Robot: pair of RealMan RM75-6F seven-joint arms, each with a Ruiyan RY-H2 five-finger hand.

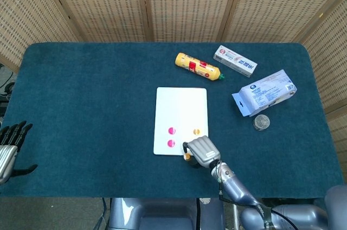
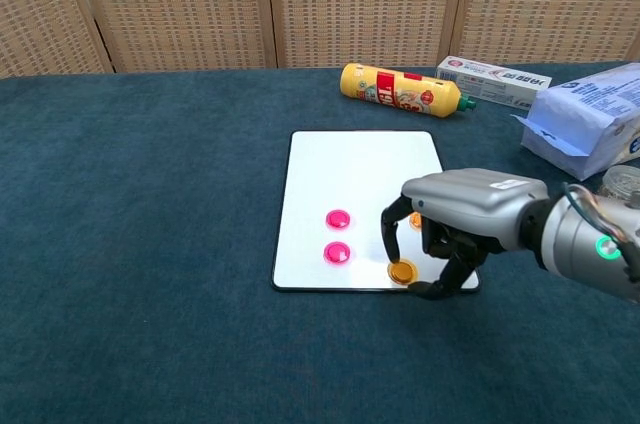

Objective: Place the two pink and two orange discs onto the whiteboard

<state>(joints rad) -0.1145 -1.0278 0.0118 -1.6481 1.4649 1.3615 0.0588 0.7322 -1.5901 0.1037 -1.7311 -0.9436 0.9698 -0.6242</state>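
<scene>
The grey right hand (image 2: 455,226) hangs over the near right corner of the flat white rectangular whiteboard (image 2: 362,172), fingers curled down, pinching a small orange disc (image 2: 402,271) between thumb and fingertip at the board's near edge. A second orange disc (image 2: 414,220) lies on the whiteboard, partly hidden behind the hand. Two pink discs (image 2: 337,235) sit on the whiteboard to the left of the hand. The black-fingered left hand (image 1: 10,146) rests far left of the whiteboard, fingers spread and empty.
</scene>
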